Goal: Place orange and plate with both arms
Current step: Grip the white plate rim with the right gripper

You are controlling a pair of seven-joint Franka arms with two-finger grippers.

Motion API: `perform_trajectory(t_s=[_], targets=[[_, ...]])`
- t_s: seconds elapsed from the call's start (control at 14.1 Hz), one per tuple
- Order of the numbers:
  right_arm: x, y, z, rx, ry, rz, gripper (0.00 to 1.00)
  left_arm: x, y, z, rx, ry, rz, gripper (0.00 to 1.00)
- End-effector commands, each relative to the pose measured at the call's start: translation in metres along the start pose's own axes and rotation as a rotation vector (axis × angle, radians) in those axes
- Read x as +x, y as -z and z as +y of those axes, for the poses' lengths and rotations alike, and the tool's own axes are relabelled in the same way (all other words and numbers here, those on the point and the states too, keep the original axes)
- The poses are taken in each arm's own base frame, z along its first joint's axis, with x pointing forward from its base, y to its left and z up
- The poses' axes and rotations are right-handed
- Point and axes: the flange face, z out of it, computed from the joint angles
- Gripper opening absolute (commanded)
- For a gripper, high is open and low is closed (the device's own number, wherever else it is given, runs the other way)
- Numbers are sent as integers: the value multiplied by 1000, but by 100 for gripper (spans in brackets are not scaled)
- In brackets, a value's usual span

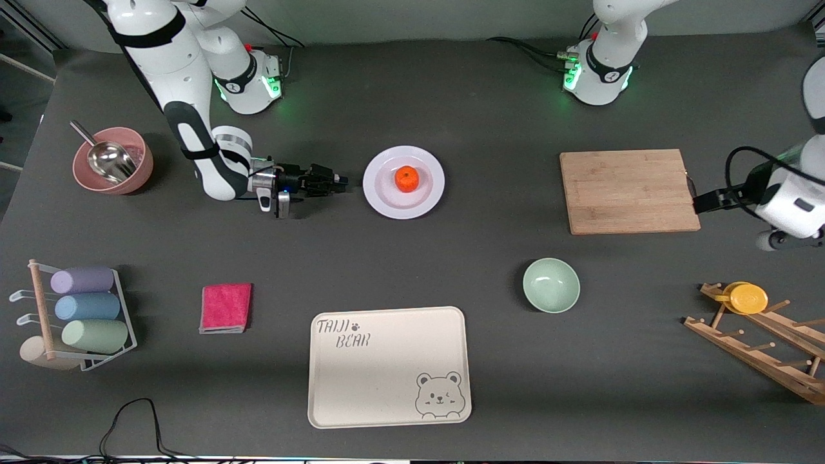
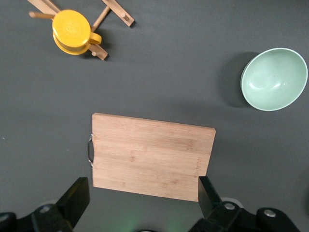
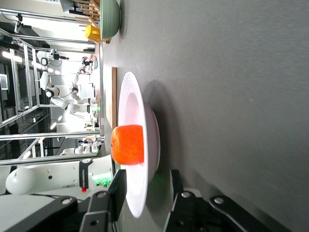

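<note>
- Orange (image 1: 407, 178): sits in the middle of the plate (image 1: 387, 201); in the right wrist view the fruit (image 3: 128, 145) rests in the plate's shallow well.
- Plate: white, flat on the grey table (image 1: 451, 258), about midway between the two arm bases and farther from the front camera than the tray (image 1: 389, 367).
- Right gripper (image 1: 340, 181): low over the table, just beside the plate's rim on the side toward the right arm's end; its fingers (image 3: 118, 193) stand narrowly parted, their tips just short of the rim (image 3: 140, 203).
- Left gripper (image 2: 144, 198): hangs over the edge of the board (image 1: 628, 191) toward the left arm's end, fingers (image 2: 77, 195) spread wide and holding nothing.
- Board: wooden, lies toward the left arm's end, well apart from the plate.
- Bowl (image 1: 551, 285): pale green, nearer the front camera than the board, between tray and rack (image 1: 767, 348).
- Rack: wooden, carries a yellow cup (image 1: 746, 298).
- Cloth (image 1: 225, 307): pink, beside the tray toward the right arm's end.
- Pink bowl (image 1: 116, 164): holds a metal scoop (image 1: 106, 158), near the right arm.
</note>
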Motion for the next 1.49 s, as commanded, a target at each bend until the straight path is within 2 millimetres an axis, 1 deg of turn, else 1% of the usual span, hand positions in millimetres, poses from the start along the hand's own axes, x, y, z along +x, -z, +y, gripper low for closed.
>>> perform_trajectory(t_s=[0.0, 0.14, 0.21, 0.28, 0.36, 0.43, 0.57, 0.64, 0.71, 0.78, 0.85, 0.92, 1.0, 1.07, 1.21, 1.28, 1.35, 1.42], targets=[[5, -21, 1, -12, 30, 8, 44, -19, 22, 7, 22, -45, 34, 100], [10, -27, 1, -10, 33, 14, 44, -32, 38, 10, 6, -85, 53, 100], [9, -36, -2, -6, 33, 16, 44, -36, 41, 8, 5, -104, 46, 100], [8, -46, -6, 1, 36, 21, 44, -37, 44, -4, 2, -94, 37, 100], [8, -54, -8, 5, 36, 27, 44, -37, 47, -10, 1, -87, 39, 100], [8, -61, -11, 10, 39, 31, 44, -38, 50, -10, 2, -86, 45, 100], [10, -64, -12, 11, 44, 28, 44, -38, 51, -11, 3, -111, 51, 100], [12, -65, -12, 13, 47, 29, 42, -38, 54, -6, 14, -130, 60, 100], [11, -65, -13, 13, 47, 27, 32, -39, 54, 0, 19, -136, 58, 100], [12, -66, -13, 13, 48, 28, 23, -41, 51, 2, 20, -139, 40, 100], [12, -66, -14, 14, 50, 28, 17, -43, 51, 0, 12, -142, 19, 100], [12, -66, -14, 15, 44, 27, 11, -43, 54, -9, 3, -136, 13, 100], [14, -66, -16, 19, 41, 28, 3, -42, 56, -22, -4, -159, 9, 100], [17, -66, -19, 23, 43, 31, 0, -44, 56, -40, -24, -152, -11, 100], [23, -65, -24, 33, 41, 39, 0, -49, 58, -47, -30, -131, -26, 100], [30, -62, -34, 47, 23, 46, 0, -49, 60, -53, -29, -117, -19, 100], [39, -58, -52, 68, 1, 47, 0, -50, 61, -65, -31, -95, -16, 100], [46, -53, -70, 83, -14, 33, 0, -51, 61, -69, -32, -86, -16, 100]])
